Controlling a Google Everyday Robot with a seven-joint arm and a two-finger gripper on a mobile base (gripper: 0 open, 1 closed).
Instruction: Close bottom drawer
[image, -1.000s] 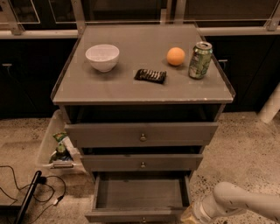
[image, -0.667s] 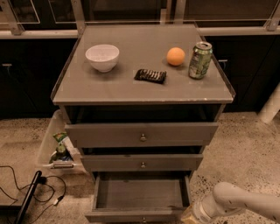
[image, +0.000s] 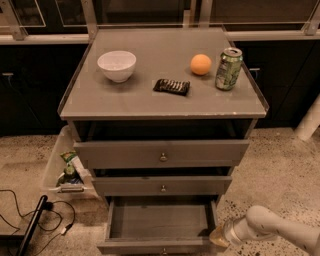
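Note:
The bottom drawer of the grey cabinet stands pulled out towards me, and its inside looks bare. Its slim front runs along the lower edge of the view, with the small knob partly cut off. My gripper comes in from the lower right on a white arm. It sits low, right at the drawer's front right corner. I cannot tell whether it touches the drawer.
The top drawer and middle drawer sit above, both a little out. On the cabinet top are a white bowl, a dark snack bar, an orange and a green can. A bin with rubbish and cables lie to the left.

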